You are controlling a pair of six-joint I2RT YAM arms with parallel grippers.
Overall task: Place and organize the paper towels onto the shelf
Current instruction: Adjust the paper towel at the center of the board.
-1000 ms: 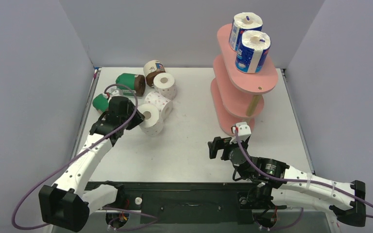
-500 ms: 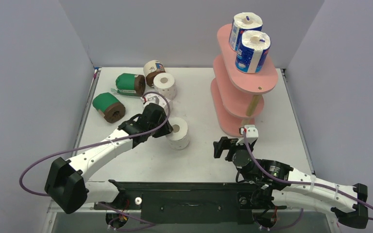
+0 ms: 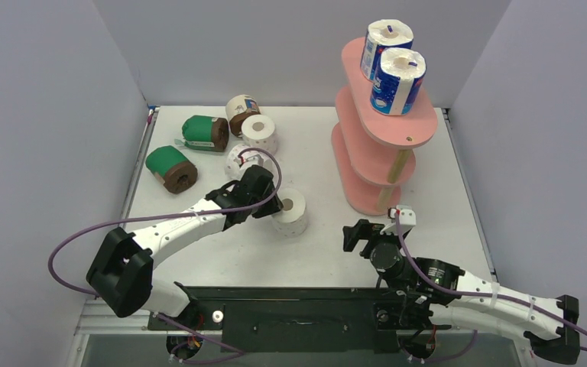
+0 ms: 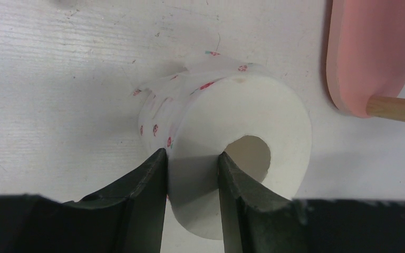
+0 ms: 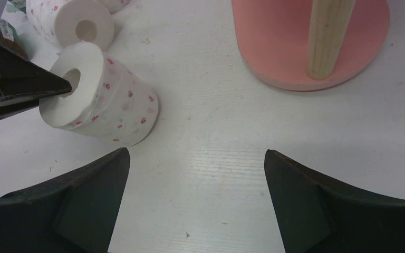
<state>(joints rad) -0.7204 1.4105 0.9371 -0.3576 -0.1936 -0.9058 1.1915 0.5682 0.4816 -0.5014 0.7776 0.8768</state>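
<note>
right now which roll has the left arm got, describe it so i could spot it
Start at the pink three-tier shelf and look just left of its base. There a white roll with pink dots sits alone, apart from the two matching rolls further back. It is the only roll with the left gripper clamped on its wall.

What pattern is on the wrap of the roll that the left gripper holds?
The roll is white with small pink dots; the right wrist view shows it best.

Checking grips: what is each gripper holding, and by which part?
The left gripper pinches the pink-dotted roll by its wall, one finger inside the core; the right gripper holds nothing.
</note>
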